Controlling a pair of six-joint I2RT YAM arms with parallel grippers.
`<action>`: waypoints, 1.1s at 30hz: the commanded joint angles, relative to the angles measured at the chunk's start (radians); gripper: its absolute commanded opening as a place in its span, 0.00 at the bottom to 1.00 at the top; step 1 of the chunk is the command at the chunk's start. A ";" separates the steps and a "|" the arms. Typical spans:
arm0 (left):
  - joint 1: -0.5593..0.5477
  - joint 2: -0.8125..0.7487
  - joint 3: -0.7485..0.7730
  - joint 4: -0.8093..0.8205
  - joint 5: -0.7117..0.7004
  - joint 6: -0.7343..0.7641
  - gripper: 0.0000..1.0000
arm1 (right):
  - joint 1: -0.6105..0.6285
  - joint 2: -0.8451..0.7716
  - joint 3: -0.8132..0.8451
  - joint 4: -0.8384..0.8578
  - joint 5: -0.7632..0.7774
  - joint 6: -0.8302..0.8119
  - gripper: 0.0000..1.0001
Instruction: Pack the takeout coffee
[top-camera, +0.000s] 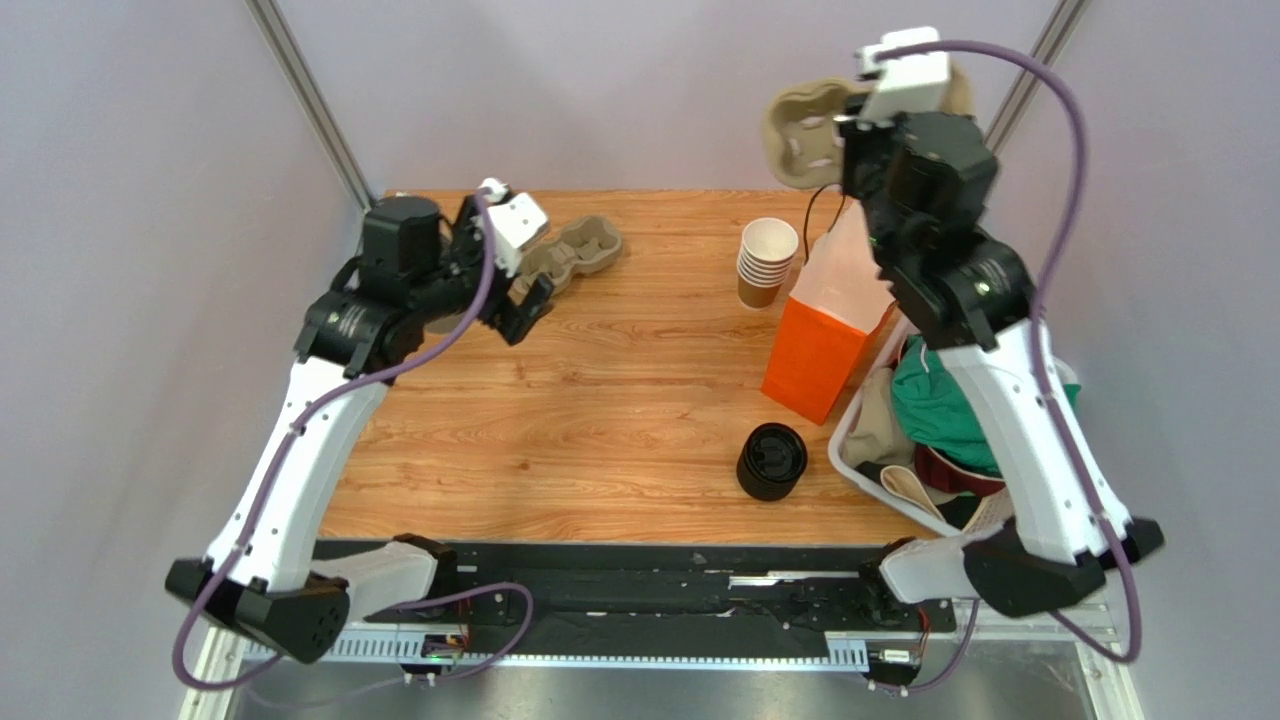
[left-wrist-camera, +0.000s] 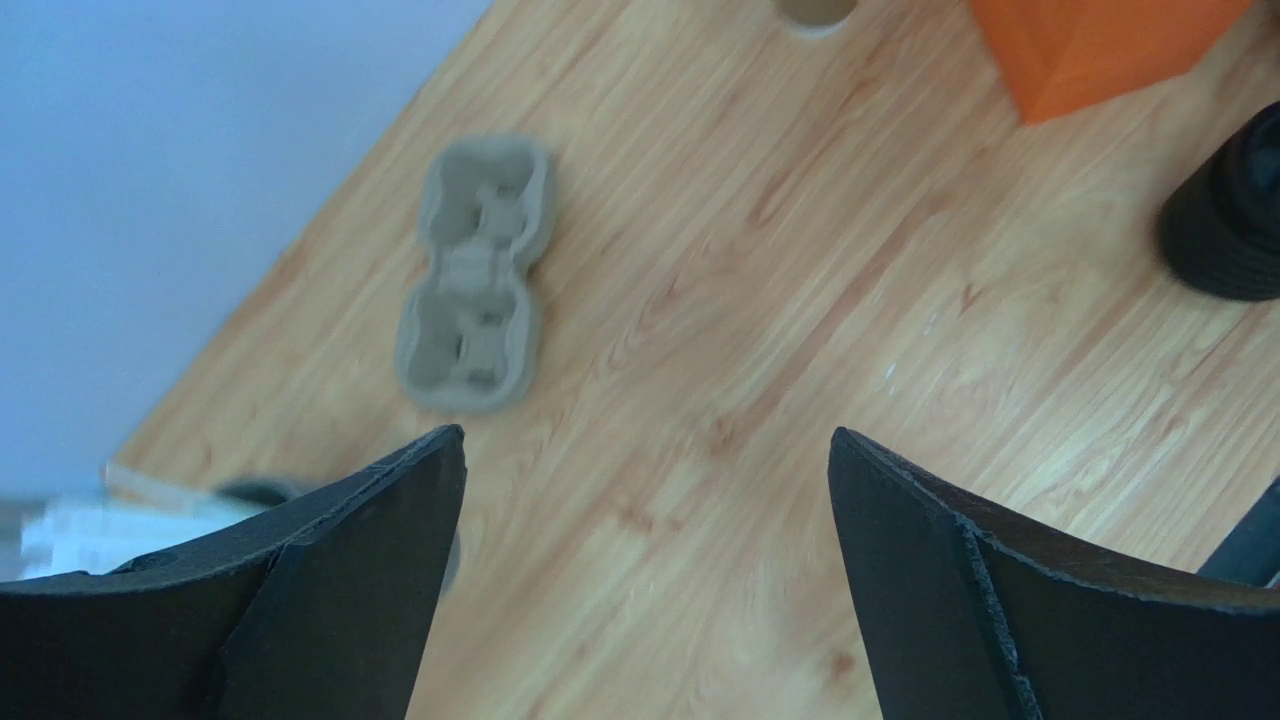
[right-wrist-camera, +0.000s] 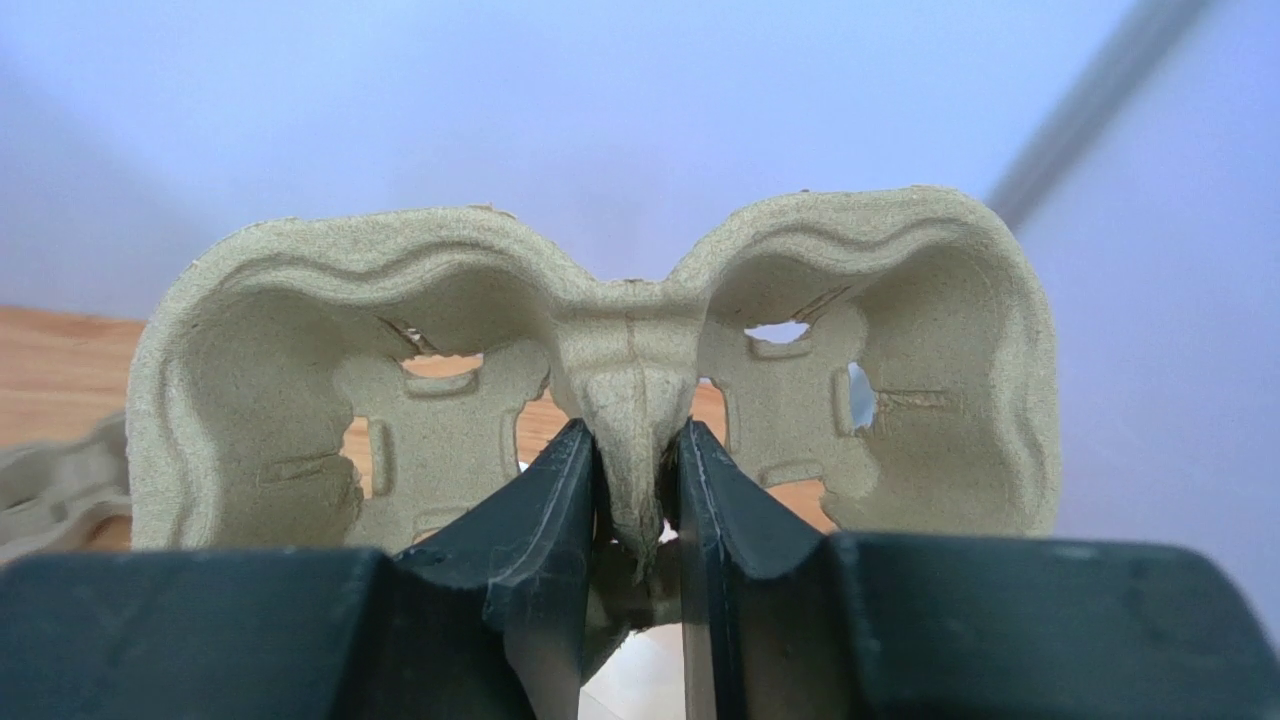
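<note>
The wooden worktop (top-camera: 631, 405) carries several things in plain view. A grey pulp cup carrier (top-camera: 579, 251) lies flat just beyond the left claw (left-wrist-camera: 646, 438), close to the far edge. A stack of lidless brown cups (top-camera: 766, 263) stands upright well to that claw's right. An orange paper bag (top-camera: 824, 342) stands on the near side of the right claw (right-wrist-camera: 639, 465), just beside the cups. A pile of black lids (top-camera: 771, 462) sits nearer still, close to the bag's near corner.
</note>
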 joint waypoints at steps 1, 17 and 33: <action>-0.185 0.129 0.149 0.075 -0.035 0.033 0.99 | -0.081 -0.191 -0.113 0.004 0.072 -0.032 0.26; -0.462 0.832 0.854 0.228 0.022 -0.171 0.99 | -0.324 -0.555 -0.488 0.115 0.083 -0.092 0.28; -0.497 1.117 1.074 0.411 0.185 -0.362 0.93 | -0.385 -0.584 -0.534 0.108 0.063 -0.048 0.27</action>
